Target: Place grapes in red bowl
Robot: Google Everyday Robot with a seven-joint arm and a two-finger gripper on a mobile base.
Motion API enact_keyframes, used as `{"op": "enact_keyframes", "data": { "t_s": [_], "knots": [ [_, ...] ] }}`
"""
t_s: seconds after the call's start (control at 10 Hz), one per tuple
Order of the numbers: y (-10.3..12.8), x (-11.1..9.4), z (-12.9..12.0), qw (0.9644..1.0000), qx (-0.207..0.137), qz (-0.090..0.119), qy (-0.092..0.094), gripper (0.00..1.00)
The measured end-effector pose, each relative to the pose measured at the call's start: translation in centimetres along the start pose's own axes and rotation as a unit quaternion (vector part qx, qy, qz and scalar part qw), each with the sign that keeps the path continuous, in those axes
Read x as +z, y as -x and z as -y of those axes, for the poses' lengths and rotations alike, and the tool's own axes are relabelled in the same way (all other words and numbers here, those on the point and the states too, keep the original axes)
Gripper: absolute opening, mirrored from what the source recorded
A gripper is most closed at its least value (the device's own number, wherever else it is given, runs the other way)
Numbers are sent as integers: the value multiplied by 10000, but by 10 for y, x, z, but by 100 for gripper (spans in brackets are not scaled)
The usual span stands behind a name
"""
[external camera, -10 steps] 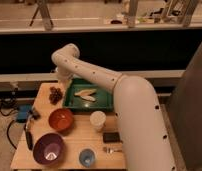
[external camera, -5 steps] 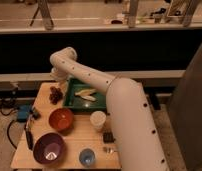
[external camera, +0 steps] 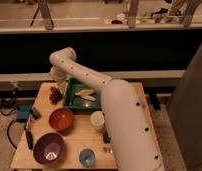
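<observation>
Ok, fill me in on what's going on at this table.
The robot's arm reaches to the far left corner of the table, its gripper close by the grapes, which lie on the tabletop beside the green tray. The red bowl sits empty nearer the camera. The grapes are not yet in it.

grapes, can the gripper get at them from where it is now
Probably yes. The gripper hangs just above the grapes near the table's back left corner. Nothing covers them, and the green tray lies beside them to the right, not over them.
</observation>
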Motion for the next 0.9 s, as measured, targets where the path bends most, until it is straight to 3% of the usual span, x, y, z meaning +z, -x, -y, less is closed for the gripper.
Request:
{"op": "enact_keyframes", "data": {
  "t_s": [0.9],
  "knots": [
    [12, 30, 6, 9998, -67, -44, 174, 80]
  ]
}}
